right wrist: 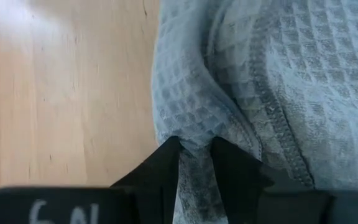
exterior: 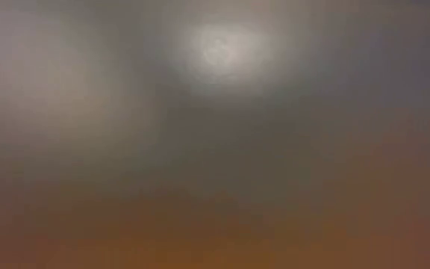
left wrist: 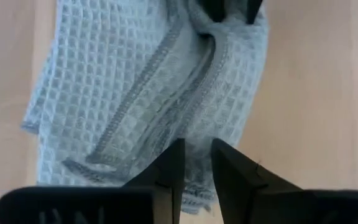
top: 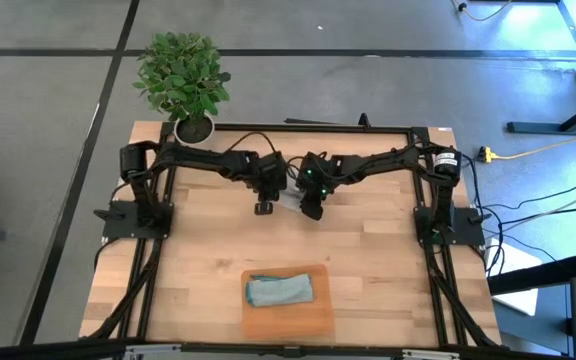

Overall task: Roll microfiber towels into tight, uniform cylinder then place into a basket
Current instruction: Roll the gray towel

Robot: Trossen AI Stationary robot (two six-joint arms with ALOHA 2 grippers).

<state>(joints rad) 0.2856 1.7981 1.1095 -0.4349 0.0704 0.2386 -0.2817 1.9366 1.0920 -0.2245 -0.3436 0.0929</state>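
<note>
While one towel already lies in the basket, both hands work the grey one at the back of the surface.

Seen from above, the blue towel (top: 279, 290) lies bunched in the basket (top: 286, 320) near the front edge, so that half of the job looks done. The grey towel (left wrist: 148, 93) lies on the bare surface (top: 198, 250) between the two hands, well apart from the basket and near the plant (top: 182, 75). The left hand (left wrist: 196, 163) hovers narrow at one end over a hemmed fold; whether it pinches cloth I cannot tell. The right hand (right wrist: 196, 155) is part open over the opposite end, not yet closed on the grey towel. My guess is they are at opposite ends to get the slack cloth even for rolling. The table-level camera shows only a blur.
</note>
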